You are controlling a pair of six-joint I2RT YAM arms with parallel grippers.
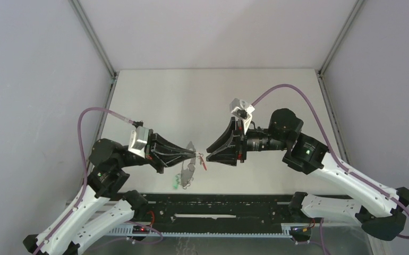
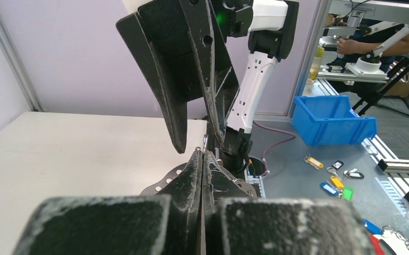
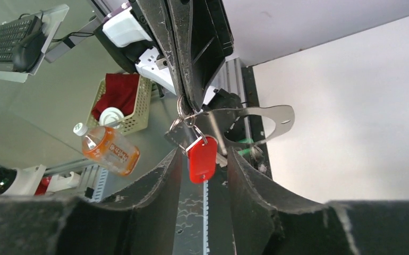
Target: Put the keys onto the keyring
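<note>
My left gripper [image 1: 196, 155] is shut, pinching the small metal ring [image 3: 184, 109] of the keyring above the table. In the left wrist view the ring [image 2: 205, 142] pokes out past the closed fingertips [image 2: 198, 159]. The red-headed key [image 3: 201, 159] hangs from this ring, with a grey perforated metal plate [image 3: 269, 112] dangling beside it. My right gripper [image 1: 209, 153] faces the left one tip to tip and is open. The red key [image 1: 204, 164] hangs just in front of its fingers [image 3: 177, 159] without touching either. A green key head [image 1: 176, 185] shows at the plate's lower end [image 1: 188, 172].
A black rail [image 1: 218, 204] runs along the table's near edge between the arm bases. Grey walls close in the table on three sides. Off the table are a blue bin [image 2: 332, 119], loose coloured key tags [image 2: 332, 180], an orange bottle [image 3: 107, 149] and a basket [image 3: 120, 103].
</note>
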